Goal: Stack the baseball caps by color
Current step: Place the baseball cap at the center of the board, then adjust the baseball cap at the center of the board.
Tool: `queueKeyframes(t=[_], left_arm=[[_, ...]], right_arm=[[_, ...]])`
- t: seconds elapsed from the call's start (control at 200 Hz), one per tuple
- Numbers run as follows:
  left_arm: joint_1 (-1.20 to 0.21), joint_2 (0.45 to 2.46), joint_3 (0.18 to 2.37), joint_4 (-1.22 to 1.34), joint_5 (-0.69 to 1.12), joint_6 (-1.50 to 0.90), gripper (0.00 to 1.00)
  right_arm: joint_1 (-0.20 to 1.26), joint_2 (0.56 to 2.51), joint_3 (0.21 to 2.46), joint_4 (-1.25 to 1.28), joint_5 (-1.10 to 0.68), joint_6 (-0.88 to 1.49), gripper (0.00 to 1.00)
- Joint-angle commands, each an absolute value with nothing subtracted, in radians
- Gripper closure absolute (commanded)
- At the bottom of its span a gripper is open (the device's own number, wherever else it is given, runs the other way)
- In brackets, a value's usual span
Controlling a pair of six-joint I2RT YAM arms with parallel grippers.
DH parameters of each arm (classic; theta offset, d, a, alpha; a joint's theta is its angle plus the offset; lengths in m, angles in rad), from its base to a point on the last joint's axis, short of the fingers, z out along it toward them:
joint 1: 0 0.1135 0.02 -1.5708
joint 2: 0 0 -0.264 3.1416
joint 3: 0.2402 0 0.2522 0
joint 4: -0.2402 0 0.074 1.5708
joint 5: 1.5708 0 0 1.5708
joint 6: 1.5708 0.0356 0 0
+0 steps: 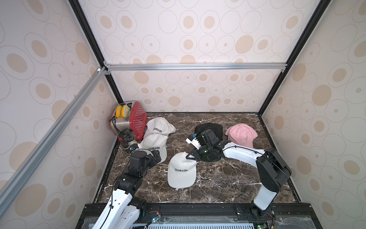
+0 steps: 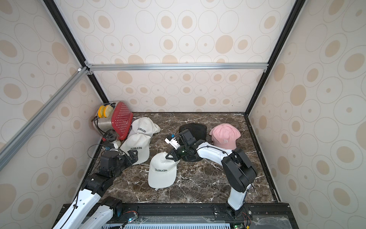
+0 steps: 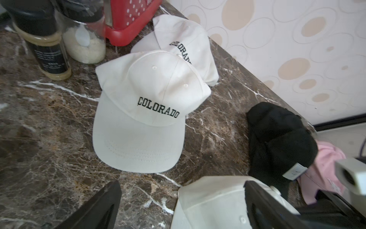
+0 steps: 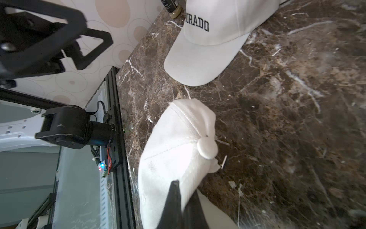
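Three white "COLORADO" baseball caps lie on the marble table [image 1: 227, 178]: one at the back left [image 1: 158, 125], one just in front of it [image 1: 156, 146] and overlapping it, and one in the middle [image 1: 181, 172]. My right gripper [image 1: 188, 156] [image 4: 184, 187] is shut on the crown fabric of the middle white cap [image 4: 174, 150]. My left gripper [image 1: 156, 155] [image 3: 181, 190] stands open beside the brim of the second white cap [image 3: 146, 103], holding nothing. A black cap [image 1: 208, 127] lies behind the right arm, partly hidden. A pink cap [image 1: 241, 134] sits at the back right.
A red perforated toaster [image 1: 136, 119] with two yellow rounds in it stands in the back left corner. Spice jars [image 3: 85, 39] stand in front of it. Patterned walls close in three sides, and a black rail [image 1: 198, 208] runs along the front edge.
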State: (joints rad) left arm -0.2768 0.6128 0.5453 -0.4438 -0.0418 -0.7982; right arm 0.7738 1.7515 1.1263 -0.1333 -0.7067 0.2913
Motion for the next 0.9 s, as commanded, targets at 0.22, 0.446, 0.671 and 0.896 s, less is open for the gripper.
queueKeyframes(t=[0.22,0.446,0.671,0.896], left_arm=[[-0.290,0.420,0.373,-0.482,0.318,-0.797,0.01],[-0.295,0.246,0.244,-0.377,0.415,-0.890,0.01],[-0.296,0.306,0.212,-0.292,0.534,-0.876,0.01],[-0.384,0.325,0.186,-0.265,0.519,-0.853,0.01]], right_arm=[[0.780,1.698,1.136,-0.234,-0.551,0.261,0.65],[0.779,1.729,1.237,-0.297,-0.622,0.240,0.56],[0.785,1.833,1.341,-0.401,-0.653,0.182,0.43],[0.785,1.907,1.464,-0.599,-0.644,0.116,0.29]])
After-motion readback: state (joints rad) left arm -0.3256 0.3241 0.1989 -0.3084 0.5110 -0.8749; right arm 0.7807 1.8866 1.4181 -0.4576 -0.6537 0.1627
